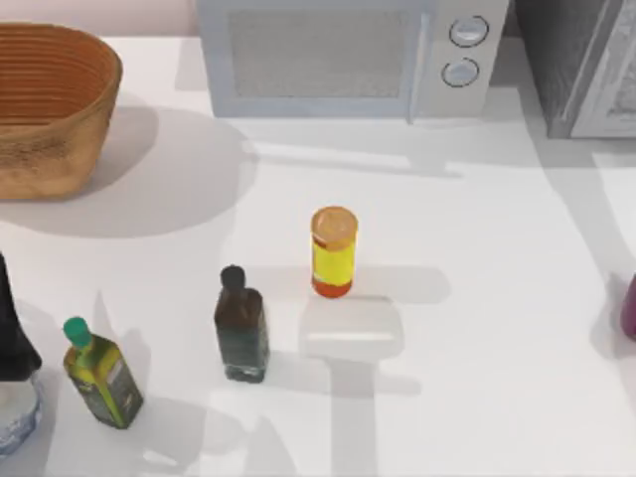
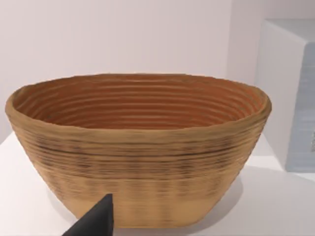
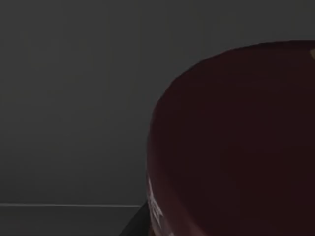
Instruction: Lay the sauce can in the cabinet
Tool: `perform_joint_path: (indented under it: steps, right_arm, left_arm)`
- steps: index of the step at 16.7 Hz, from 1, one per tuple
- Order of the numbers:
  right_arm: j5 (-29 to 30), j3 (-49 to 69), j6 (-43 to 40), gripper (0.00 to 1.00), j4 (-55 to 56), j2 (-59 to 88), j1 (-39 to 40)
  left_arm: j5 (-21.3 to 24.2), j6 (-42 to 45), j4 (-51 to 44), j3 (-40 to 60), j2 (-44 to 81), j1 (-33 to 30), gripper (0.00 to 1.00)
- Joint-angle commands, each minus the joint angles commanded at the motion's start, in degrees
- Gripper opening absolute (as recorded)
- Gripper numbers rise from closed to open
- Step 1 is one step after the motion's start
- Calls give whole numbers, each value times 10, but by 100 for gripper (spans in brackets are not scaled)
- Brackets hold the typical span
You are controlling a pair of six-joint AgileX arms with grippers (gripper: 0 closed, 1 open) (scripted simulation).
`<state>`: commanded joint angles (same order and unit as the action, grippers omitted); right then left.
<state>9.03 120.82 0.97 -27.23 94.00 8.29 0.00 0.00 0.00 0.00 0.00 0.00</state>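
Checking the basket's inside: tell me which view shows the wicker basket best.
The left wrist view: the basket stands whole, rim and ribbed inside visible. The top view crops it at its left edge; the right wrist view is dark.

The left arm [image 1: 9, 333] appears at the top view's left edge as a matte black body, narrow at its upper end and broadening lower down, with a smooth, unmarked shell. Below it sits a rounded, pale grey part with a faintly bluish, glassy sheen and a soft curved outline. In the left wrist view, the left tool [image 2: 98, 220] shows a flat black wedge ending in a sharp point, plain and dull, with straight edges and no screws, cables or markings to be seen. In the right wrist view, the right tool [image 3: 134, 225] shows a thin black slanted sliver.
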Motion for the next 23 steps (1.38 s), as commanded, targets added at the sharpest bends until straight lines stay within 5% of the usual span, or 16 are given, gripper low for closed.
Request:
perform_joint_path:
  steps: [11,23]
  right_arm:
    - [-20,108,1,0,21,129,-24]
    - [-20,108,1,90,21,129,-24]
  left_arm:
    - [0,0,0,0,0,0,100]
    - [0,0,0,0,0,0,100]
